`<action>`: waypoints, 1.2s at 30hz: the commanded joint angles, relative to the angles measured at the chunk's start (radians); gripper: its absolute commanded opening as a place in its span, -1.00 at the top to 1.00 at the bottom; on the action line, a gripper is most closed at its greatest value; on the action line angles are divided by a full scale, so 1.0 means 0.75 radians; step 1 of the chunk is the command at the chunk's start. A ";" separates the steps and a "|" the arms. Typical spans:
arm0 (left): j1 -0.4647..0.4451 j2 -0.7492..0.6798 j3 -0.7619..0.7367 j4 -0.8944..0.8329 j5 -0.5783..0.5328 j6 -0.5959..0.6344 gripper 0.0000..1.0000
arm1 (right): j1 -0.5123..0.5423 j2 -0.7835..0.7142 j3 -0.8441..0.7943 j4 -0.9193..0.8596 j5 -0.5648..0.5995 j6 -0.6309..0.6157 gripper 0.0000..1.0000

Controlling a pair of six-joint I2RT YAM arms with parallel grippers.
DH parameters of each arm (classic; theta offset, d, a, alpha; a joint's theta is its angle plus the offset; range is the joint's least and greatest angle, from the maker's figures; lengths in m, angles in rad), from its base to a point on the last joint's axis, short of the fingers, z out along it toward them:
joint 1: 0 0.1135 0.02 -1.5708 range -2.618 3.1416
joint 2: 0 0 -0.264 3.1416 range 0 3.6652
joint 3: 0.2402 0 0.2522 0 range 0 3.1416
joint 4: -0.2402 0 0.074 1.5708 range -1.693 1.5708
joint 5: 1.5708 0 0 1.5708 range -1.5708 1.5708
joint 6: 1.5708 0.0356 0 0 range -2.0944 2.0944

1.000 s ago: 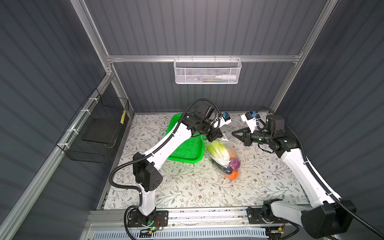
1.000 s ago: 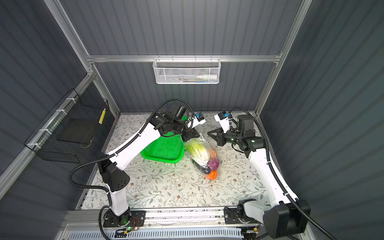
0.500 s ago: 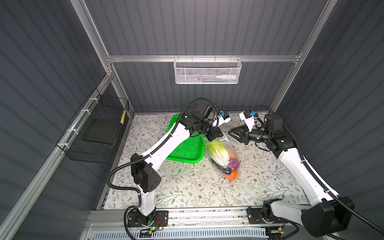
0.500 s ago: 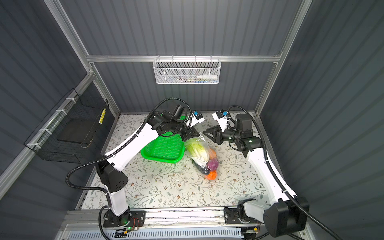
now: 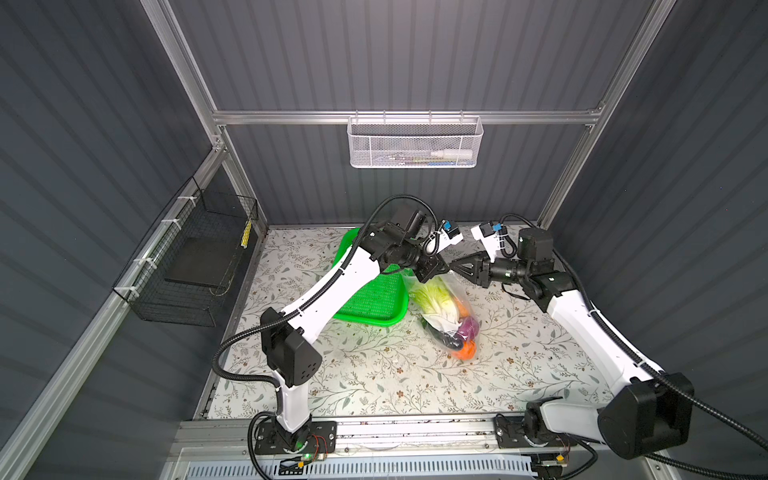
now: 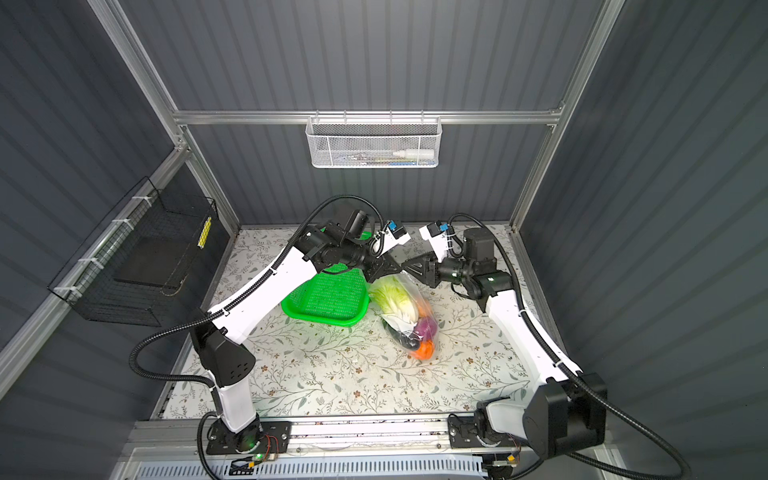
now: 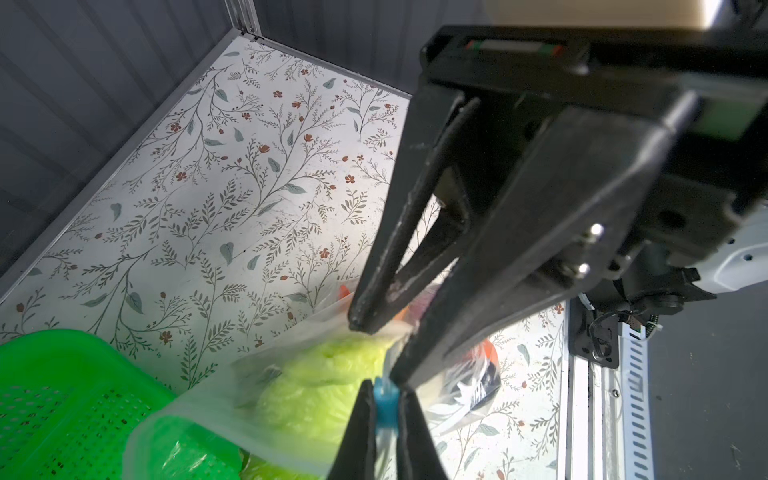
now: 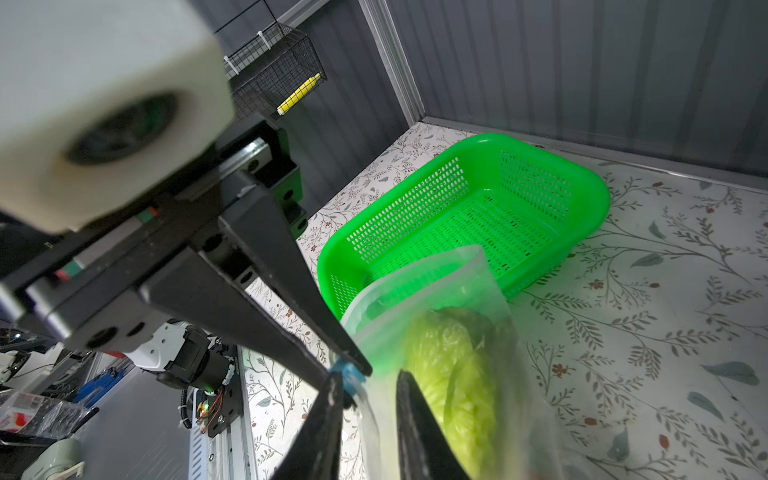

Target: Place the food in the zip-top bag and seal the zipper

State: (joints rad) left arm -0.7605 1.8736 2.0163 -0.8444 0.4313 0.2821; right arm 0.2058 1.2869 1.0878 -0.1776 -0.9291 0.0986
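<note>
The clear zip-top bag lies on the floral table, its mouth lifted toward the back. Food shows inside: pale-green cabbage, purple onion, an orange piece. My left gripper is shut on the zipper's light-blue slider tab. Tip to tip with it, my right gripper stands open. The bag's mouth edge runs between its fingers, right beside the slider.
The bright green perforated basket sits just left of the bag, with nothing in it. A white mesh basket hangs on the back wall and a black wire basket on the left wall. The walls stand well away from both grippers.
My right gripper has moved left to the bag's mouth, up against the left gripper, and its jaws have parted. The left gripper has kept hold of the slider and hardly moved.
</note>
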 commanded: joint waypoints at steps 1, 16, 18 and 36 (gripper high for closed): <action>-0.007 -0.033 -0.001 0.017 0.029 -0.020 1.00 | 0.011 0.006 -0.026 0.027 -0.048 0.017 0.62; -0.007 0.001 0.048 -0.001 0.045 -0.010 1.00 | 0.030 0.045 -0.043 0.110 -0.101 0.088 1.00; -0.008 0.000 0.048 -0.001 0.045 -0.007 1.00 | 0.030 0.044 -0.039 0.105 -0.089 0.106 1.00; 0.047 -0.040 -0.050 -0.055 -0.072 0.078 0.89 | 0.014 -0.098 -0.012 -0.097 0.100 0.161 1.00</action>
State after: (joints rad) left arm -0.7422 1.8610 1.9865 -0.8463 0.3912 0.3153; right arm 0.2203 1.2522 1.0863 -0.2214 -0.8734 0.2276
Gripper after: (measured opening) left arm 0.096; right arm 0.043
